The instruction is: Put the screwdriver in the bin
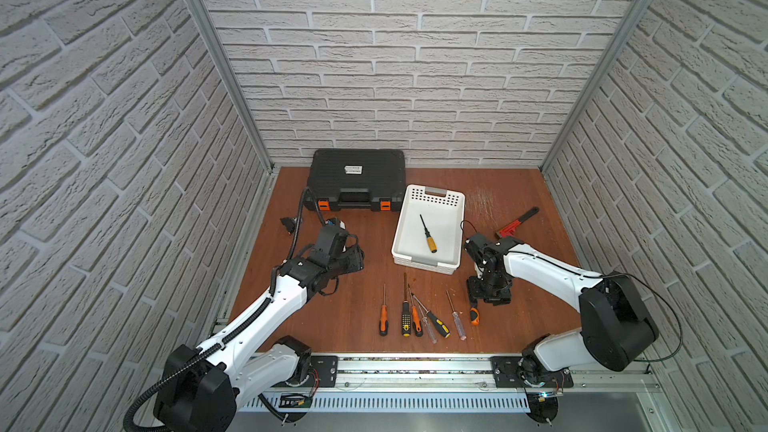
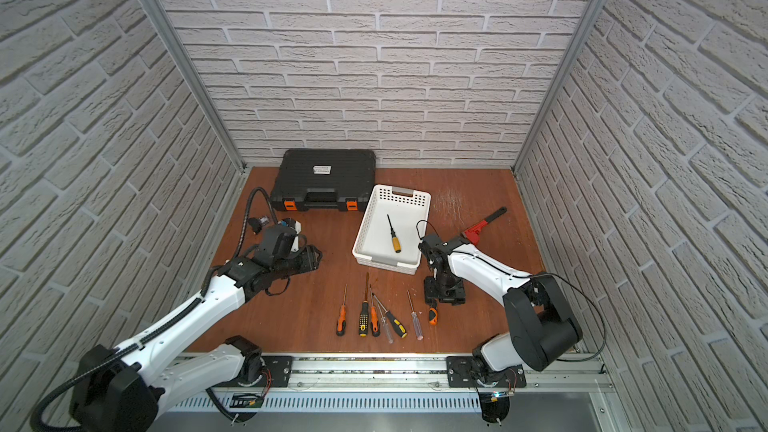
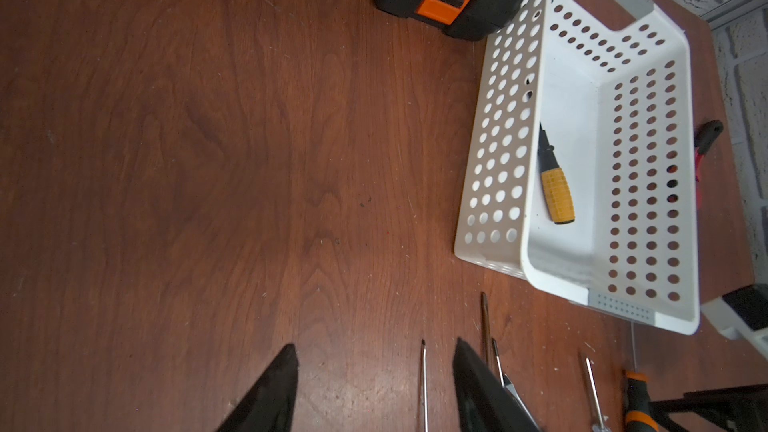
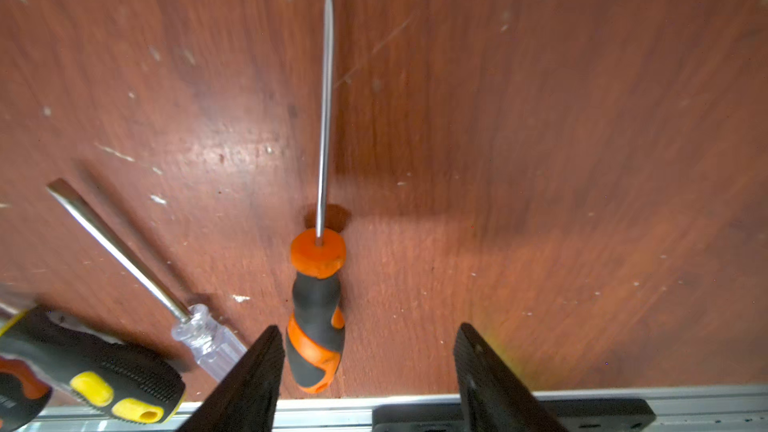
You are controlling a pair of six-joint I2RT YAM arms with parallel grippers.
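Here, bin (image 1: 434, 199) on scuffed wood tabletop (image 1: 340, 317), white-brick walls (image 1: 415, 56).

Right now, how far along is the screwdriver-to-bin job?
Done: one yellow-handled screwdriver lies in the white bin. In hand: nothing yet; the open right tool hovers over the orange-black screwdriver on the table. Left: grasp it, carry it to the bin. The left tool hangs open, empty.

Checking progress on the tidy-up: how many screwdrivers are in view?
8 screwdrivers. One lies in the bin; six lie side by side on the table, some overlapping; one lies under the open right gripper. Others may be hidden.
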